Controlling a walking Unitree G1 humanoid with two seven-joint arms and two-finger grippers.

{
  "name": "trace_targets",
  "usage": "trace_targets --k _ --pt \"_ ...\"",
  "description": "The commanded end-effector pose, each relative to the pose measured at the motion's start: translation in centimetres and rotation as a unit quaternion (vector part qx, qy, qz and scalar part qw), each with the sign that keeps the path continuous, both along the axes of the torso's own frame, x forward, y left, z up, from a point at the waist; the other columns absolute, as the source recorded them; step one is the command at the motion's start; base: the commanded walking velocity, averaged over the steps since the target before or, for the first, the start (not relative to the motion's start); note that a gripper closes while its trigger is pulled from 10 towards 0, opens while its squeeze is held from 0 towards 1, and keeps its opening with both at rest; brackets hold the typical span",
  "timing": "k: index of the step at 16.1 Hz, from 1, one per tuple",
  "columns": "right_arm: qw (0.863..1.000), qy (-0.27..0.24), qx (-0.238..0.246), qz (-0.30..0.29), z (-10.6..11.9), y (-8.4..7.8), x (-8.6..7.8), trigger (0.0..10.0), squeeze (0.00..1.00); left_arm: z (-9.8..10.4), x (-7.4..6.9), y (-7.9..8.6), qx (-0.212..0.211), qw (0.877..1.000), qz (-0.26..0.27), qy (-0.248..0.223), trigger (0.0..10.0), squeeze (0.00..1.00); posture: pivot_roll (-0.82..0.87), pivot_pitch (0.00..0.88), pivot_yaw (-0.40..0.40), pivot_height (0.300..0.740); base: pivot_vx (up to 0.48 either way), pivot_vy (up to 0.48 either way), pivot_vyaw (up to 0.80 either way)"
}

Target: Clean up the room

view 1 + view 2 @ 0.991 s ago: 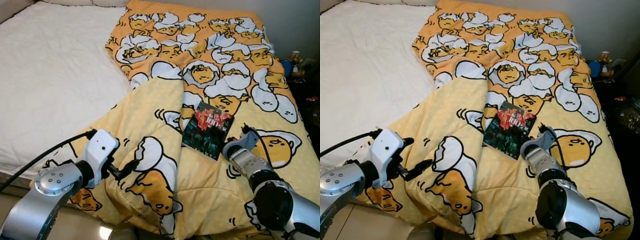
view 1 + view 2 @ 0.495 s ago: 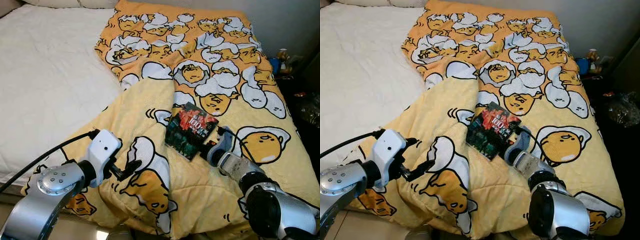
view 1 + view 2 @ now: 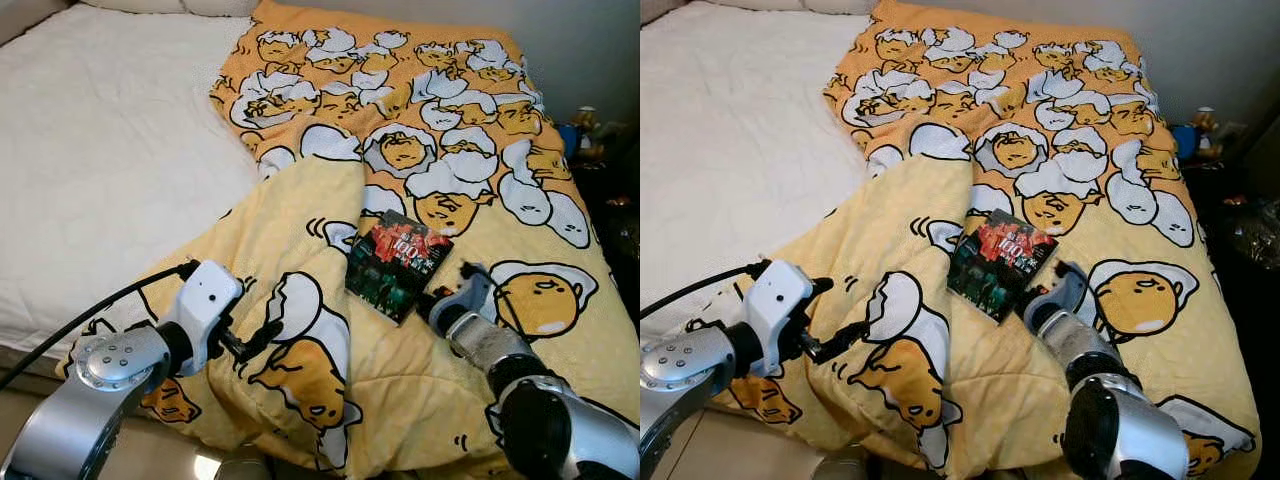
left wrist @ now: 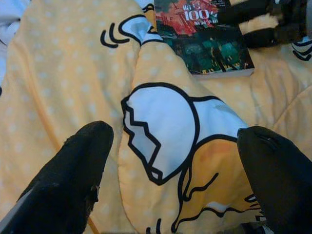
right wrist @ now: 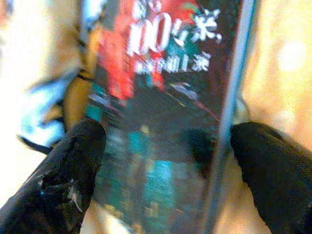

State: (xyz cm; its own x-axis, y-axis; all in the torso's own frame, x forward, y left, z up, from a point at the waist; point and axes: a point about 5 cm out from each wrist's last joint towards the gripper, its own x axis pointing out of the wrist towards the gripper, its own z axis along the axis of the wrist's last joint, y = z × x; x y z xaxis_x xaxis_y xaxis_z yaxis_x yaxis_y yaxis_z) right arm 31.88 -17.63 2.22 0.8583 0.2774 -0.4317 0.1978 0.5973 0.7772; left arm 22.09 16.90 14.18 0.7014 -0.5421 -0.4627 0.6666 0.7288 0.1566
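The right end effector point(image 3: 432, 300), fingers spread with one either side of the book's point(image 3: 397, 264) near edge, has closed in on it from the lower right of the head views over the last second; nothing is clenched yet, so the pickup looks about to begin. The book lies flat at frame centre on the yellow egg-print blanket point(image 3: 300, 230) covering the bed point(image 3: 90, 150). The left end effector point(image 3: 262, 335) hovers released over the blanket, lower left.

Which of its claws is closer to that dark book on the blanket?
The right claw, open at the book's edge. The left claw hovers open over the blanket, well short of it.
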Motion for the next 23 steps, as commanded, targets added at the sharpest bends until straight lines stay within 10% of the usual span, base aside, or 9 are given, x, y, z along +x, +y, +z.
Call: trace_targets --k 1,13,21,23 --pt "1.000 -0.009 0.016 -0.009 0.4 -0.4 0.2 10.0 0.00 0.2 0.1 0.1 0.002 1.000 -0.003 -0.005 10.0 0.00 0.30 0.083 -0.039 0.740 0.000 0.000 0.00" --pt "0.999 0.009 0.048 0.024 0.1 3.2 0.3 10.0 0.00 0.1 -0.2 0.0 0.007 1.000 -0.013 0.002 10.0 0.00 0.33 0.092 -0.032 0.740 0.000 0.000 0.00" --pt "0.997 -0.031 0.068 0.003 1.7 2.4 1.5 10.0 0.00 0.2 -0.2 0.2 0.010 1.000 -0.016 0.001 10.0 0.00 0.33 0.082 -0.024 0.740 0.000 0.000 0.00" --pt "0.989 0.012 -0.112 0.094 0.7 0.3 0.6 10.0 0.00 0.2 -0.1 0.3 0.012 1.000 -0.016 0.001 10.0 0.00 0.32 0.087 -0.021 0.740 0.000 0.000 0.00"
